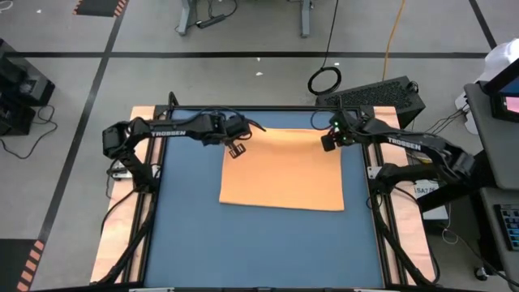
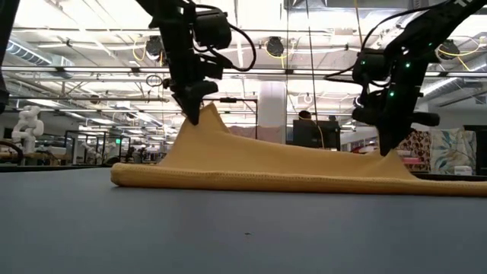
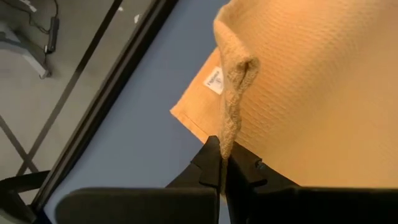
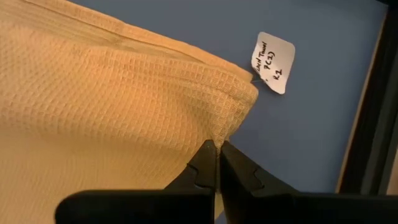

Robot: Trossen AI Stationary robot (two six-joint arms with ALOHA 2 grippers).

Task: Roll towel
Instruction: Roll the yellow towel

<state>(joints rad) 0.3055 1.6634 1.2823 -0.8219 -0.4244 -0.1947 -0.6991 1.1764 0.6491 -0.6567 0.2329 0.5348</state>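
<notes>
The orange-yellow towel point(image 1: 284, 174) lies folded flat on the blue table top, and its two far corners are held. My left gripper point(image 1: 236, 150) is shut at the far left corner, which is drawn up into a peak point(image 2: 207, 114). My right gripper point(image 1: 328, 142) is shut at the far right corner, low over the table point(image 2: 388, 148). A white tag point(image 4: 272, 62) lies on the table beside the right corner. Another small white tag point(image 3: 214, 79) shows on the layer under the lifted left corner. My left gripper pinches the towel's hemmed edge point(image 3: 227, 134) at the far left corner between its two fingers, slanting down from above. The held edge is bunched into a narrow fold and raised off the table. The cloth slopes down from it to the flat part. My right gripper pinches the tip of the far right corner point(image 4: 219, 138) between its two fingers, slanting down from above. The corner is raised only a little, and the cloth around it point(image 2: 396, 164) slopes down from the grip.
The black frame rail point(image 1: 154, 186) and wooden margins border the blue surface on both sides. Bare blue surface point(image 1: 259, 243) stretches from the towel to the near edge. A black case point(image 1: 377, 93) stands beyond the far right corner.
</notes>
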